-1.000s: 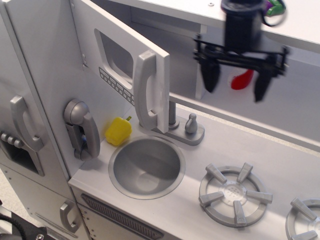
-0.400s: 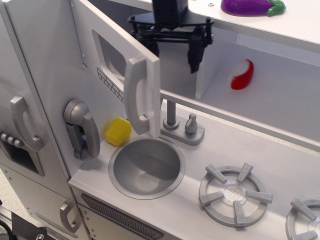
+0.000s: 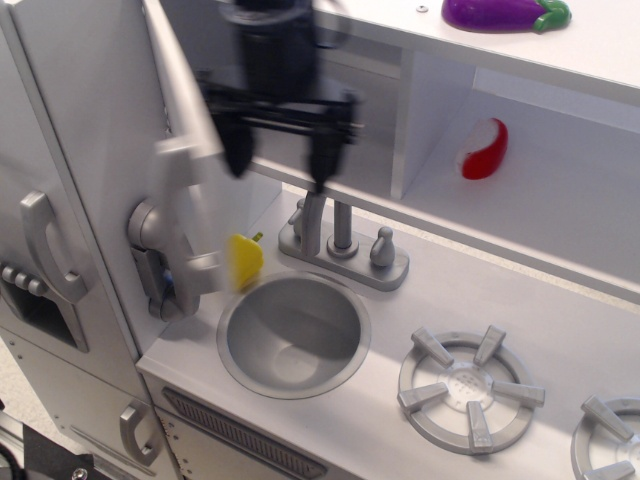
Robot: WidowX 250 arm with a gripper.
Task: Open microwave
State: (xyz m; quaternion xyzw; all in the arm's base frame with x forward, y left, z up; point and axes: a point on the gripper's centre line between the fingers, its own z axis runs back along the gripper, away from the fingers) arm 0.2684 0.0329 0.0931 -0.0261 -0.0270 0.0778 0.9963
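microwave (image 3: 190,140) door swung wide, blurred | gripper (image 3: 278,158) jaws apart, holding nothing, just beside door | sink (image 3: 293,335) below

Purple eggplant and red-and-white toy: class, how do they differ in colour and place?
The purple eggplant lies on top of the shelf; the red-and-white toy sits below, inside the open compartment. The eggplant is purple with a green stem; the other is red and white. Both are untouched.

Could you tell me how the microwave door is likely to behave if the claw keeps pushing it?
The door looks like a stiff panel hinged at its left edge, so it should probably swing rather than flex. It is motion-blurred, suggesting it moves freely. The open claw sits just inside it; the door may hit the phone.
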